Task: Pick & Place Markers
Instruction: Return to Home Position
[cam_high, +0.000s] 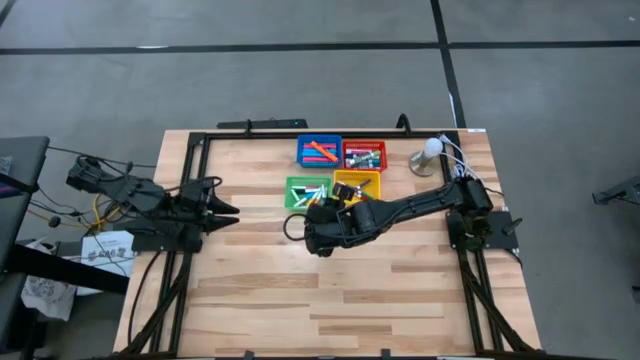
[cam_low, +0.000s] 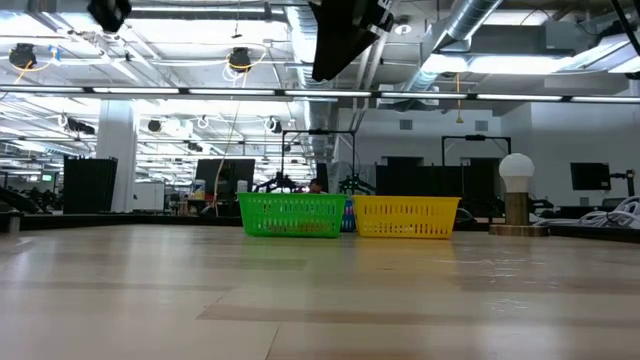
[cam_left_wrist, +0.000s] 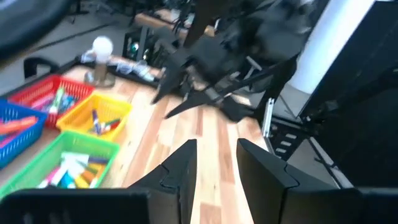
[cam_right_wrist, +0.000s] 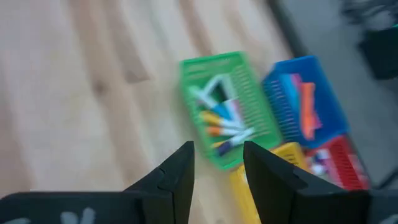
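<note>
Two robot arms over a wooden table (cam_high: 350, 300), with markers sorted into four coloured trays.

The right gripper (cam_right_wrist: 217, 152) hung just beside the green tray (cam_high: 288, 192), on the side away from the blue tray (cam_high: 301, 150), its two fingers apart and holding nothing. The markers (cam_high: 312, 190) lay in a loose heap inside the green tray. More lay in the blue tray behind it, the yellow tray (cam_high: 375, 181) next to it and the red tray (cam_high: 383, 149) diagonally beyond. The left gripper (cam_left_wrist: 216, 152) sat well to the left of the green tray, fingers also apart and empty.
</note>
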